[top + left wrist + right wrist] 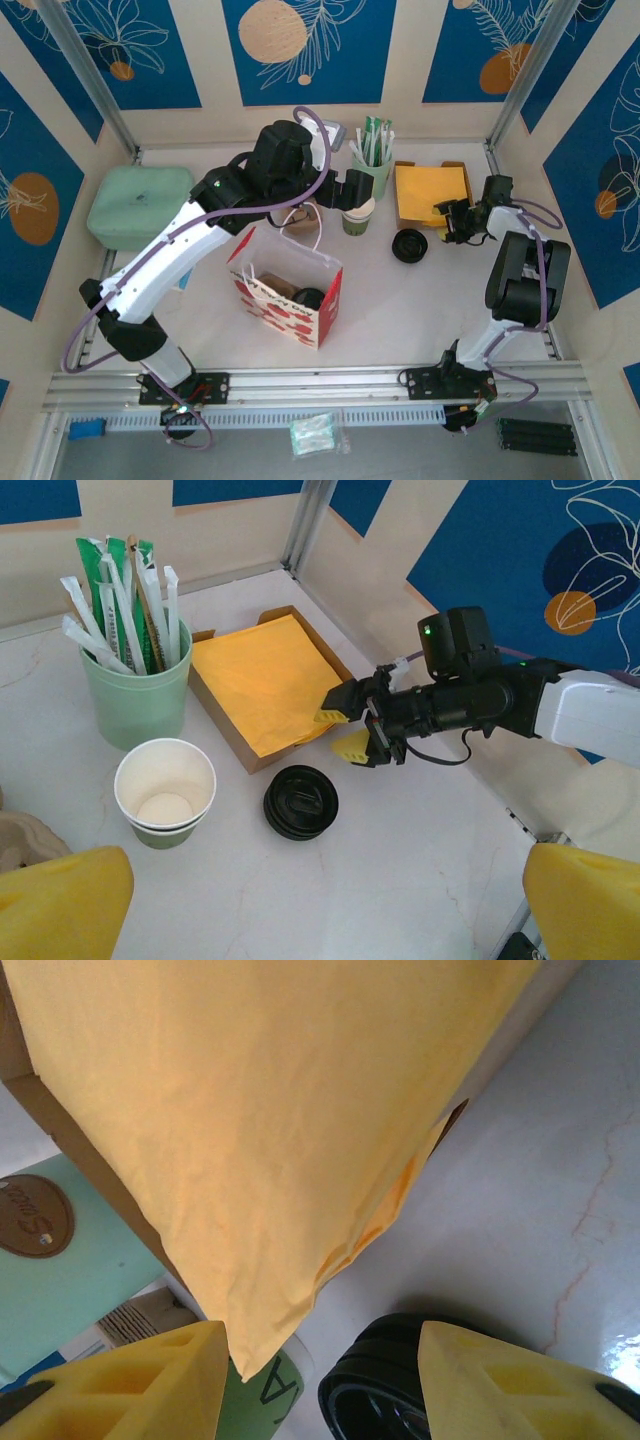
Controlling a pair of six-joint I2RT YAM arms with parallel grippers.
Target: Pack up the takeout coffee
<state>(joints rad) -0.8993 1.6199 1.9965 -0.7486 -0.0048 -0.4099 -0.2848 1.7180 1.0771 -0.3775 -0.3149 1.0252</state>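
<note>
plainly the black lid (301,801) lies flat just ahead of the right gripper (343,730), its jaws part-spread and empty; the left gripper (359,198), spread wide, hangs farther off.

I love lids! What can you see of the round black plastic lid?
The round black plastic lid looks shiny, with a raised rim and moulded shapes in the middle. It lies flat on the pale marbled table, not on any cup, near the white paper cup and the brown cardboard tray of yellow paper.
</note>
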